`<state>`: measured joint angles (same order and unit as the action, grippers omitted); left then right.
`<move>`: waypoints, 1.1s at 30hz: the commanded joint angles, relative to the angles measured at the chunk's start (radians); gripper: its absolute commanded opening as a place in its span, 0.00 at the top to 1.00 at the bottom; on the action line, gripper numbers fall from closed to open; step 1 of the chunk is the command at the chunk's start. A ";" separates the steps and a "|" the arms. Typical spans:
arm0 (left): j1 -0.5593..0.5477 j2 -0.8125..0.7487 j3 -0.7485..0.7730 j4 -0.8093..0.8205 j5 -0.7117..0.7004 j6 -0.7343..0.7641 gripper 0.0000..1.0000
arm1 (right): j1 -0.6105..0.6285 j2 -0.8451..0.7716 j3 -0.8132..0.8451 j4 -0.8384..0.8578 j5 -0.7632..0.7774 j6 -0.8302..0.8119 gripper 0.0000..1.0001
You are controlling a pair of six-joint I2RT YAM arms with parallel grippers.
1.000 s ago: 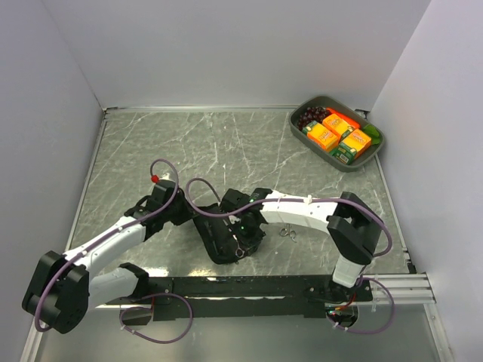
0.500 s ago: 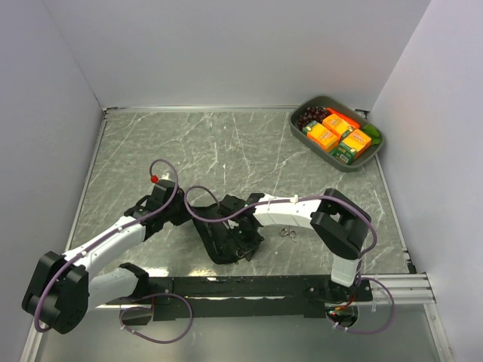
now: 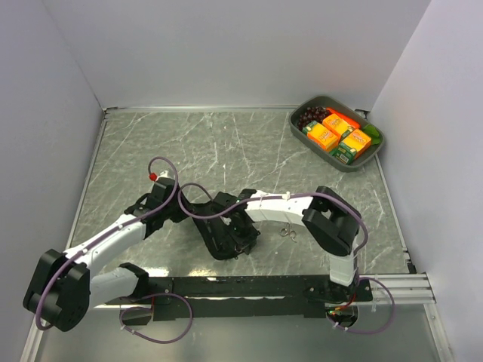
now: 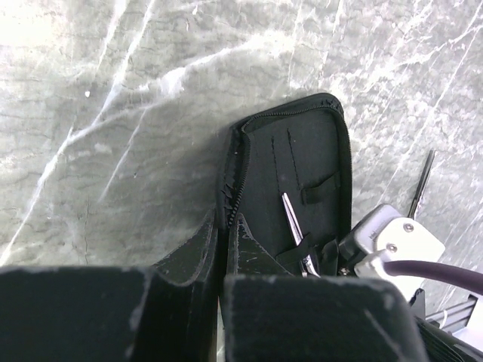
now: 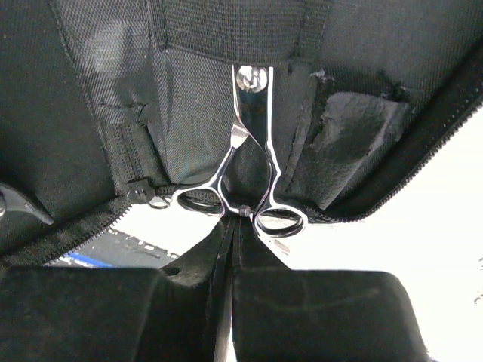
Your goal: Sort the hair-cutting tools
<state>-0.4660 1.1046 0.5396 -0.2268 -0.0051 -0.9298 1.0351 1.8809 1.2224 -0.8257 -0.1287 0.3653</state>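
Scissors [image 5: 251,78]: lying in the open case [image 5: 90,90], blades tucked under its strap [image 5: 226,30], ring handles at the zip edge. Long axis runs straight away from the right gripper [image 5: 235,237], rings nearest it. That gripper: closed tight, tips touching the spot where the rings meet; whether it nips metal, cannot tell. Left gripper [image 4: 223,253]: narrow, pinching the case's rim. Judgement: right arm is the nearer one; any pull or push goes along the blades' line.

Silver scissors [image 5: 269,136] sit strapped inside the black case [image 4: 302,143]; second scissors [image 3: 285,231] lie on table [image 3: 226,143].
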 commanded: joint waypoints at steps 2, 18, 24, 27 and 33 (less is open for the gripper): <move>-0.017 0.014 0.034 0.020 0.039 -0.001 0.99 | -0.013 0.041 0.094 0.066 0.074 -0.046 1.00; -0.040 0.052 0.046 0.033 0.062 0.017 0.99 | -0.079 0.138 0.278 0.082 0.081 -0.112 1.00; -0.046 0.074 0.057 0.041 0.073 0.022 0.99 | -0.095 0.193 0.383 0.074 0.060 -0.117 1.00; -0.051 0.084 0.060 0.049 0.079 0.023 0.99 | -0.095 0.222 0.446 0.065 0.058 -0.126 1.00; -0.057 0.093 0.062 0.055 0.080 0.025 0.99 | -0.101 0.273 0.522 0.059 0.047 -0.137 1.00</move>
<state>-0.4664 1.1851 0.5850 -0.1524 -0.0551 -0.9031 0.9245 2.1288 1.6402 -0.9535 -0.0929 0.2367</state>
